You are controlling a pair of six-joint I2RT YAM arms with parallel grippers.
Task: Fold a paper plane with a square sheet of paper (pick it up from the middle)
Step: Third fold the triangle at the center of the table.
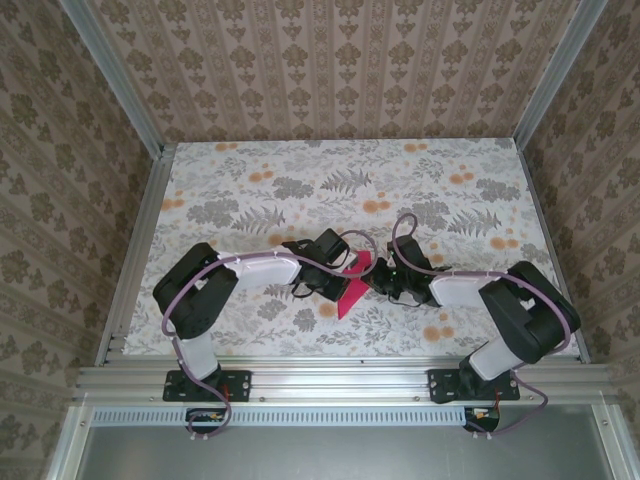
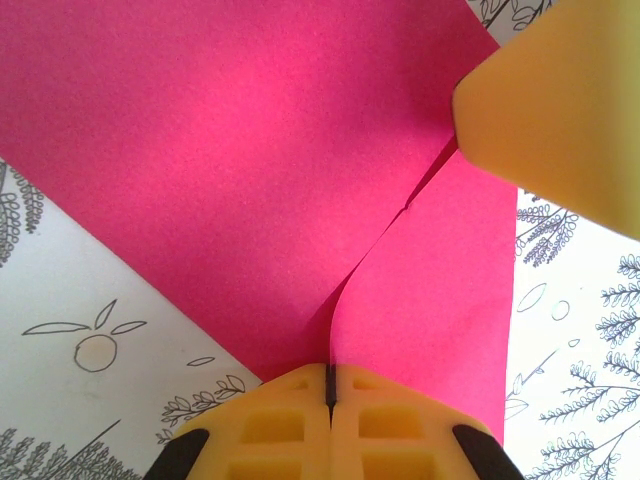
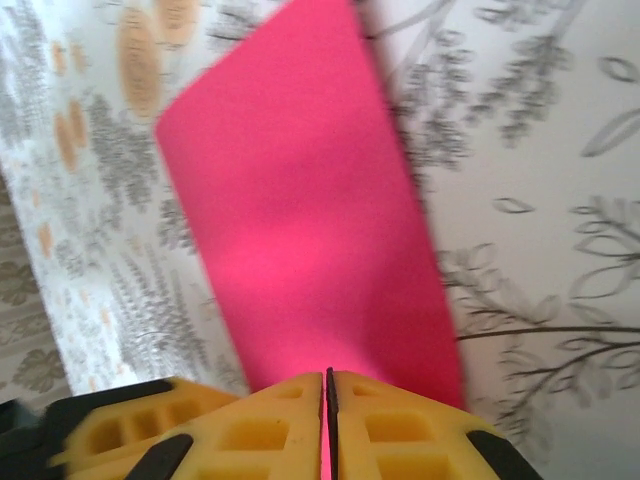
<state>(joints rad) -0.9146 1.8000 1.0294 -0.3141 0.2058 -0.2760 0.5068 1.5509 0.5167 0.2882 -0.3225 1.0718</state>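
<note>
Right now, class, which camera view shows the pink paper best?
The left wrist view: the pink paper is close and sharp, its overlapping flap edge plain. The right wrist view shows a blurred strip; the top view, a part-hidden sliver.

Left arm [image 1: 250,270] and right arm [image 1: 480,290] angled inward, left fingers tight together, right fingers slightly apart.

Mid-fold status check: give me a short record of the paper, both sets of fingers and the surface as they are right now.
sheet of paper: magenta-pink, partly folded, held between the two arms
fold: two flaps meet along a seam, seen in the left wrist view
left gripper: fingers shut on the sheet's edge at the seam
right gripper: fingers slightly apart at a narrow end of the sheet
surface: floral tablecloth
plane shape: not yet formed
lifted or resting: cannot tell
</note>
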